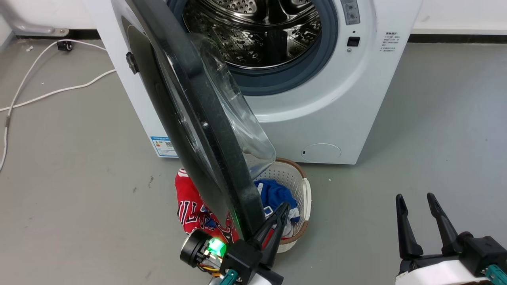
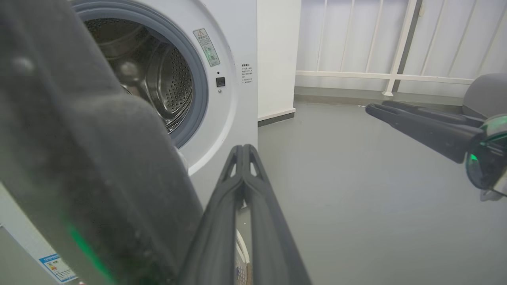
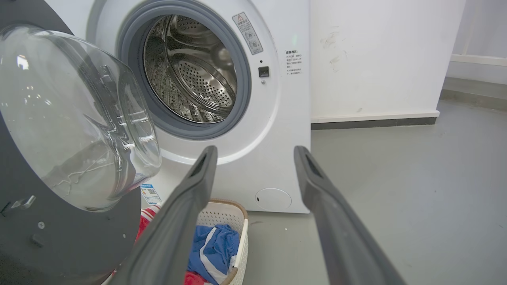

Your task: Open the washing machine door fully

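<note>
The white washing machine (image 1: 336, 111) stands ahead with its steel drum (image 1: 257, 31) exposed. The washing machine door (image 1: 198, 118), a black disc with a clear glass bowl (image 1: 241, 118), stands swung out, nearly edge-on to the head view. My left gripper (image 1: 284, 206) is shut with nothing between its fingers, which lie right beside the door's lower rim on the bowl side. In the left wrist view the door (image 2: 79, 158) looms at the left of the closed fingers (image 2: 243, 147). My right gripper (image 1: 414, 197) is open at the lower right, apart from the door (image 3: 59, 221).
A white laundry basket (image 1: 295, 178) with blue and red clothes (image 1: 190, 206) sits on the floor under the door's lower edge. White cables (image 1: 47, 95) trail across the grey floor at the left. A white railing (image 2: 396, 75) stands beyond the machine.
</note>
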